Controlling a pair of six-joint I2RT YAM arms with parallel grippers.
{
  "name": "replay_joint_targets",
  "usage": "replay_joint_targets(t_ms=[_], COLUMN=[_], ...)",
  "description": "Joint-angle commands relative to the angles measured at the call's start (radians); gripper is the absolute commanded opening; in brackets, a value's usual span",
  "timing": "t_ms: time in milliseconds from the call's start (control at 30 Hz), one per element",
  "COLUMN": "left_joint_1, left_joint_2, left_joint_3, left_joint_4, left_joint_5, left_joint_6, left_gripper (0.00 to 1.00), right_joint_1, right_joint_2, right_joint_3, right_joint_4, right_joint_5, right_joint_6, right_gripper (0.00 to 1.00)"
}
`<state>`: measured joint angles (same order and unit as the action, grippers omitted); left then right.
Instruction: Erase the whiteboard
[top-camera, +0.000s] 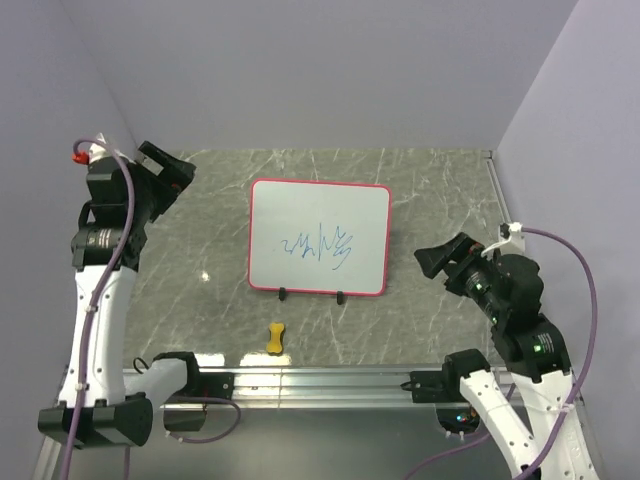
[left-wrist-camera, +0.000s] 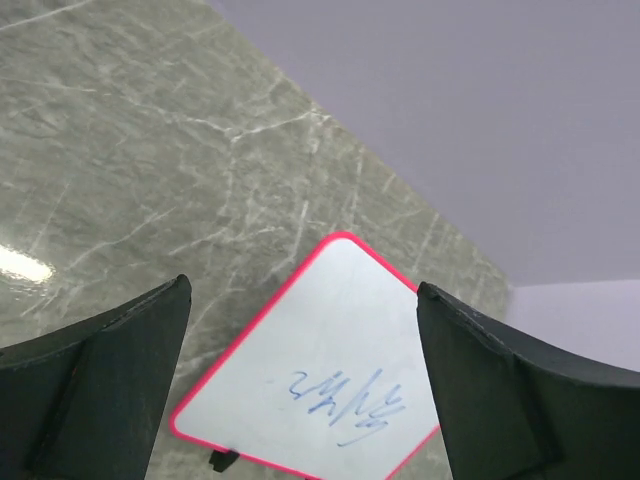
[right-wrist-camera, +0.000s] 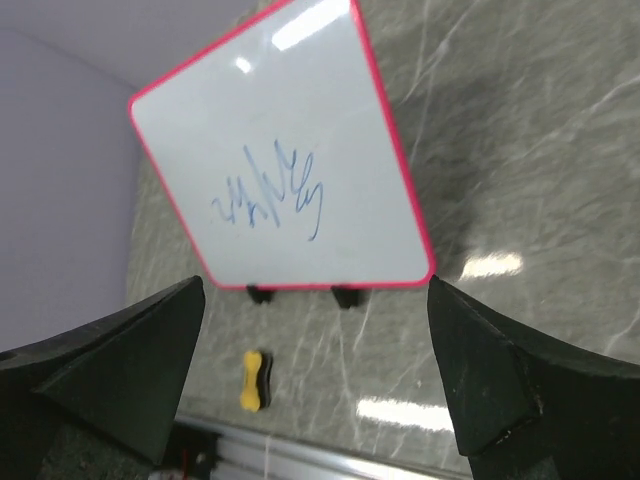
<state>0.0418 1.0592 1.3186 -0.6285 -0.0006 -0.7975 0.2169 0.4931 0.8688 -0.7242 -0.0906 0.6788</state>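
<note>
The whiteboard (top-camera: 318, 238) lies flat in the middle of the table, white with a red-pink rim, blue scribbles (top-camera: 318, 247) at its centre and two black clips on its near edge. It also shows in the left wrist view as the whiteboard (left-wrist-camera: 320, 345) and in the right wrist view as the whiteboard (right-wrist-camera: 290, 170). A yellow bone-shaped eraser (top-camera: 275, 338) rests on the table in front of the board, seen too as the eraser (right-wrist-camera: 253, 380). My left gripper (top-camera: 172, 172) hovers open, off the board's far left. My right gripper (top-camera: 432, 262) hangs open, to the board's right. Neither holds anything.
The table is grey marble (top-camera: 190, 270), walled in by lilac panels on the left, back and right. A metal rail (top-camera: 300, 380) with the arm bases runs along the near edge. Purple cables trail from both arms.
</note>
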Motion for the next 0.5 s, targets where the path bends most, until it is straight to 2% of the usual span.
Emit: replay_joint_targets(t_ms=[0,33,67,133,200,267,367,400,433,467], left_joint_1=[0.003,0.007,0.01,0.007,-0.011,-0.074,-0.198,-0.235,-0.297,-0.327], left_joint_2=[0.007,0.03,0.042,0.073,0.067,0.048,0.08,0.084,0.076,0.061], left_joint_3=[-0.025,-0.074,-0.1,-0.14,-0.165,-0.186,-0.157,-0.156,-0.169,-0.185], left_joint_4=[-0.051,-0.036,0.007,0.021,0.027,0.007,-0.166,-0.215,-0.276,-0.293], left_joint_5=[0.091,0.141,0.281,0.347,0.276,0.196,-0.028,-0.133,-0.172,-0.186], left_joint_6=[0.02,0.018,0.018,0.014,0.004,0.012,0.021,-0.006,-0.023,-0.04], left_gripper=[0.99,0.99,0.99,0.99,0.99,0.99,0.99,0.99,0.96,0.94], right_joint_1=[-0.001,0.009,0.022,0.07,0.179,0.27,0.372,0.504,0.585,0.68], right_joint_2=[0.015,0.024,0.054,0.085,0.081,0.088,0.203,0.244,0.29,0.403], right_joint_3=[-0.033,-0.025,-0.002,0.03,0.05,0.042,0.082,0.107,0.143,0.238], right_joint_4=[-0.011,-0.014,-0.026,-0.07,-0.072,-0.052,-0.072,-0.075,-0.11,-0.142], right_joint_5=[-0.171,-0.199,-0.224,-0.198,-0.126,-0.046,0.029,0.075,0.229,0.305], right_joint_6=[0.039,0.039,0.047,0.067,0.094,0.136,0.172,0.185,0.218,0.235], right_gripper=[0.98,0.98,0.97,0.96,0.96,0.96,0.93,0.92,0.92,0.92])
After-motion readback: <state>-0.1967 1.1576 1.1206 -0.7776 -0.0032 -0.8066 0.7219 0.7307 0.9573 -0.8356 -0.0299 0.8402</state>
